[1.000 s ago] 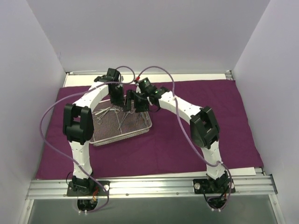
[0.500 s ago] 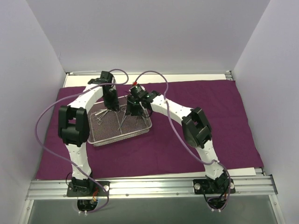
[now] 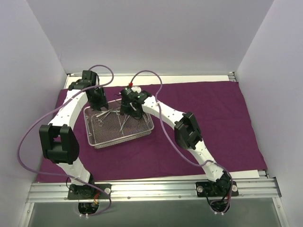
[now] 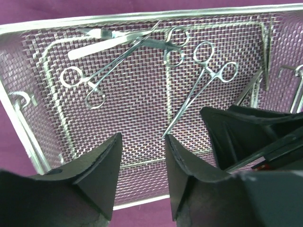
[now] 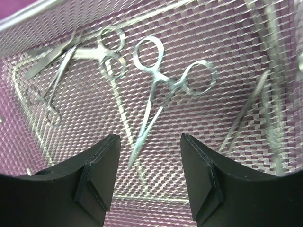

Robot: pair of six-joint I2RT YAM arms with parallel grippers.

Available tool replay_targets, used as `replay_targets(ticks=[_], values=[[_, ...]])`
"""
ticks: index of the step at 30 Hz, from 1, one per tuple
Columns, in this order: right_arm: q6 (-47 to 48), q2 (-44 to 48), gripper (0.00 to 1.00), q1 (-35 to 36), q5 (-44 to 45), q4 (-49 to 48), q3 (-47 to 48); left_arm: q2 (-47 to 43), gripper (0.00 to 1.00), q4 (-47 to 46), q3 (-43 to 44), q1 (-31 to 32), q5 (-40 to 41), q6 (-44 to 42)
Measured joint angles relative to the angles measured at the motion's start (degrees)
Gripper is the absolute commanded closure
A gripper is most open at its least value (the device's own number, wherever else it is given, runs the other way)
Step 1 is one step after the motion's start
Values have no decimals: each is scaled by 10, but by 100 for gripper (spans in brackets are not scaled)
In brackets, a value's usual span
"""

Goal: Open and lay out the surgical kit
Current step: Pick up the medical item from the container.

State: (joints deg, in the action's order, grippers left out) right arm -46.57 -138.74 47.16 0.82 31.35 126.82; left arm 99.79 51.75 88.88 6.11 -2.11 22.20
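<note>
The dark purple cloth lies spread flat on the table. The silver wire-mesh tray sits on it at left centre and holds several steel scissors and forceps. My left gripper hangs open over the tray's far-left corner; in the left wrist view nothing is between its fingers, and a ring-handled forceps lies just ahead. My right gripper is open over the tray's far middle. In the right wrist view it hovers above a ring-handled forceps, empty.
White walls close in left, right and back. Purple cables loop off both arms over the tray's far side. The right gripper's black body sits close beside the left one. More instruments lie at the tray's far side.
My left arm has swung left and back to the tray's far-left corner. My right gripper has moved left, further over the tray. Both stay open.
</note>
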Motion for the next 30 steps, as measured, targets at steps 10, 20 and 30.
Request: replay_targets(ticks=[10,20,30], values=[[-29,-65,48,54,44,64,82,-60,48,5,-67,-25,33,14],[-32,-128,59,63,87,114,164,-83,48,1,-97,-72,25,16],[3,-148,69,75,115,144,195,-127,48,-10,-126,-100,-14,16]])
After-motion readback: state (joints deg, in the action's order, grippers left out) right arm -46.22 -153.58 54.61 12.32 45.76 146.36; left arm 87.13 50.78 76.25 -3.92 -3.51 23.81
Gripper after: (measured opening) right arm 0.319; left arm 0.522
